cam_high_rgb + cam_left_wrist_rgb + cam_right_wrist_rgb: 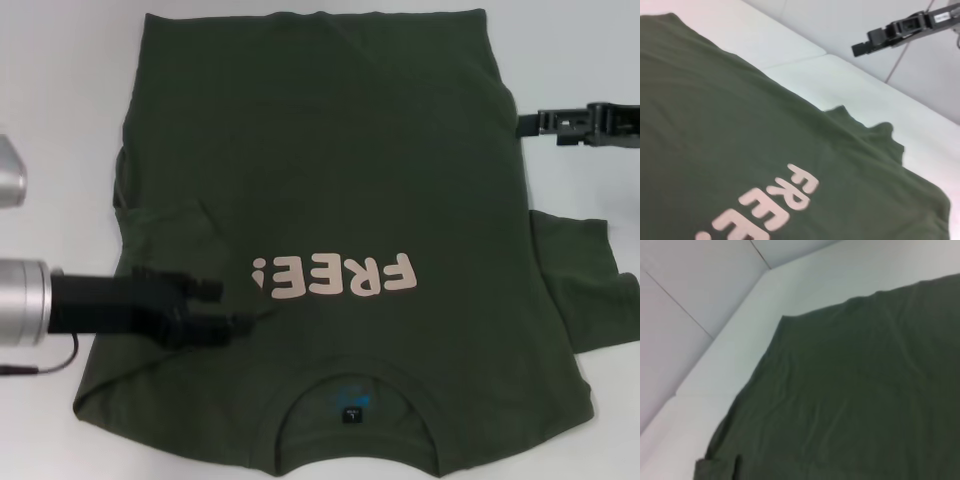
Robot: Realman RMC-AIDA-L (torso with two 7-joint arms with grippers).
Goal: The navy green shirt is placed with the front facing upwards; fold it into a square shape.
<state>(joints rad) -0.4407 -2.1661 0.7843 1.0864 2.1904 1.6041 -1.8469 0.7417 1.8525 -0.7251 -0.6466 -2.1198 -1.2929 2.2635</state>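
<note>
Navy green shirt (340, 200) lies front-up across the white counter (60, 80), filling frame centre. Left claw (235, 310) hovers at lower left, opening above fabric. Right claw (530, 124), upper right: fully open.

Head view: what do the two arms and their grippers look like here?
The left arm is a silver metallic cylinder ending in a black, blocky left gripper, with a thin dark cable looping beneath its wrist. The right gripper is slim, black and boxy; in the left wrist view its link carries a small white label.
</note>
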